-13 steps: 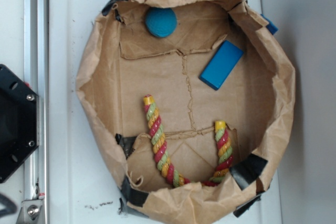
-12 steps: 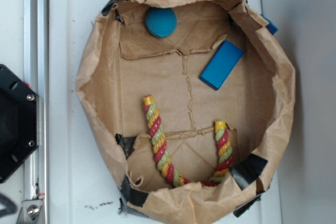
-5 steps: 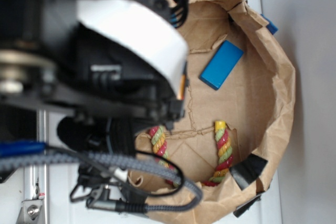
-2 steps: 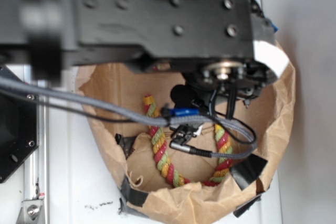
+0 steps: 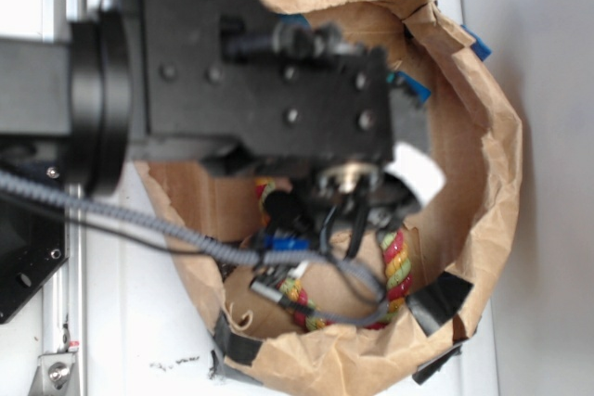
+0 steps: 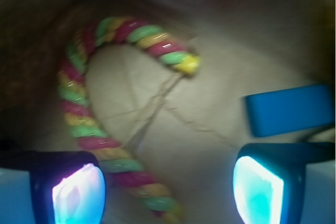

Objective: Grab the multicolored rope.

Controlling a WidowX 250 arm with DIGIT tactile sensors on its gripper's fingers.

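The thick twisted cord of red, yellow and pale green strands (image 6: pixel 84 129) lies in a U on the floor of the crumpled brown paper bag (image 5: pixel 483 136), low in the exterior frame, where one yellow-capped arm shows at lower right and the bend peeks out beneath the black arm. In the wrist view it curls from the lower centre up the left side and across the top, ending in a yellow cap near the middle.

The tool (image 6: pixel 168 187) is released: its two glowing pads sit well apart at the lower corners of the wrist view, the lower end of the cord between them. One stretch of cord runs just beside the left pad (image 6: pixel 79 195), not centred in the gap.

The main risk, as I judge it, is closing off-centre. If the tool descends as it stands, the left pad may land on top of the cord or nudge it aside, and the jaws might pinch only paper. A flexible cord can also roll away from a glancing touch. The flat blue rectangular block (image 6: pixel 291 109) sits just above the right pad, so a sideways correction towards the right could strike it. The bag's creased walls stand close around the arm in the exterior view, and its trailing grey cable (image 5: pixel 139 224) could snag a fold.
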